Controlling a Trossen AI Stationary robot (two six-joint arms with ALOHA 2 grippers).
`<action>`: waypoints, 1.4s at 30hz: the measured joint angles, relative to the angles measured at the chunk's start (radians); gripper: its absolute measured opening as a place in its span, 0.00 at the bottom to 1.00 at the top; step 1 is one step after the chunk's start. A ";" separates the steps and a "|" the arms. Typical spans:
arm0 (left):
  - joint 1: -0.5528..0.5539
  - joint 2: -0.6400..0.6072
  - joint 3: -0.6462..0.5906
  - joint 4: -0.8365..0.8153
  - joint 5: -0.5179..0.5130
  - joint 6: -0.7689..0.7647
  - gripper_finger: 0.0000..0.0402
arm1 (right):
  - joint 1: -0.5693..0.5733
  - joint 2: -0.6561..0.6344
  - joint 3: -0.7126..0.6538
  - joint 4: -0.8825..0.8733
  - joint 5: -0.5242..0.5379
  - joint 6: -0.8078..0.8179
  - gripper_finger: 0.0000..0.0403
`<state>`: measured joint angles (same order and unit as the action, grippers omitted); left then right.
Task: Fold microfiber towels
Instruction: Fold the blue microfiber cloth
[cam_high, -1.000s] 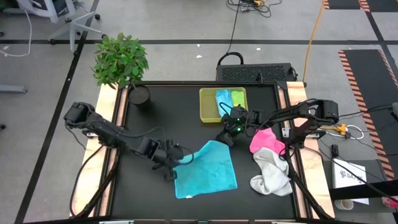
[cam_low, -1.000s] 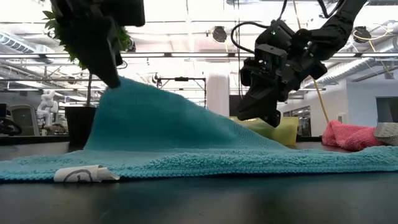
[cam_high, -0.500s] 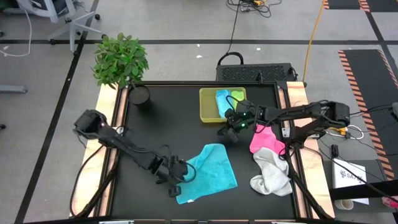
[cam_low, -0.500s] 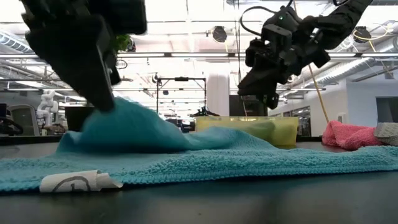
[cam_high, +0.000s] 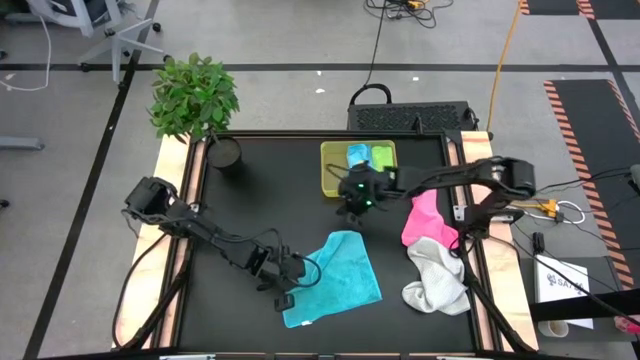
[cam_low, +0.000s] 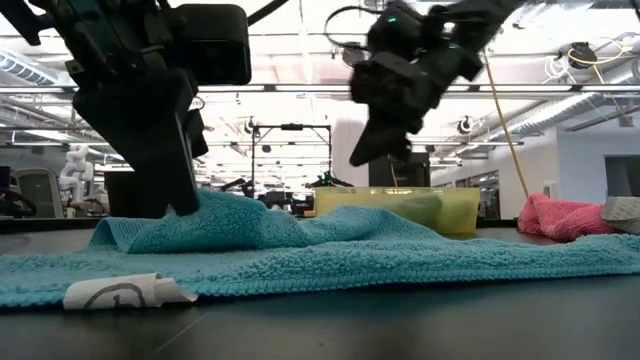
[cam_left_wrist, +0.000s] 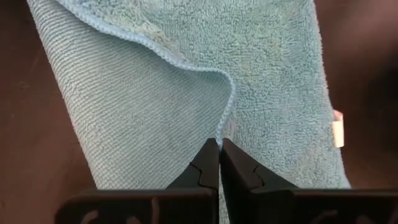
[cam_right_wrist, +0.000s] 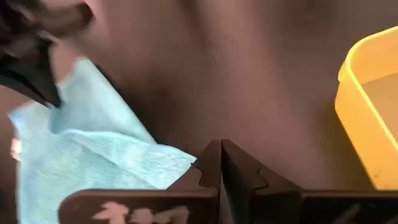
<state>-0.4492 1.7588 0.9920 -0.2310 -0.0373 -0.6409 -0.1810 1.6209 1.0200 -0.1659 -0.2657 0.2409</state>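
The teal towel (cam_high: 337, 275), nubbly looped cloth with a stitched hem, lay partly folded at the table's (cam_high: 250, 200) front centre. The left gripper (cam_high: 290, 283) pinched its hem edge, fingers together on the cloth. The right gripper (cam_high: 352, 205) hung closed and empty beside the rigid yellow tray (cam_high: 332, 172). Pink towel (cam_high: 424, 222) and white towel (cam_high: 436, 278) lay crumpled at the right.

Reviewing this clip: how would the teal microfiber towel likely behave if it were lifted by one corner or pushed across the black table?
The teal microfiber towel is probably floppy: where the left gripper pinches its edge, it drapes in soft folds. Its looped pile suggests it would likely bunch up rather than slide cleanly on the black table. It seems light, since one pinched edge holds up a raised fold.
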 joint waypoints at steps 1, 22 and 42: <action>0.000 0.000 0.000 -0.001 -0.002 -0.008 0.01 | 0.001 0.031 0.037 -0.037 0.000 -0.021 0.00; -0.032 0.001 0.000 -0.029 -0.061 -0.049 0.01 | 0.104 0.310 0.265 -0.314 -0.028 -0.106 0.00; -0.033 0.001 0.000 -0.057 -0.069 -0.063 0.01 | 0.279 0.122 0.241 -0.229 0.214 -0.087 0.00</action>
<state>-0.4823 1.7596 0.9920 -0.2876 -0.1066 -0.7041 0.0983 1.7432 1.2606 -0.3948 -0.0517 0.1540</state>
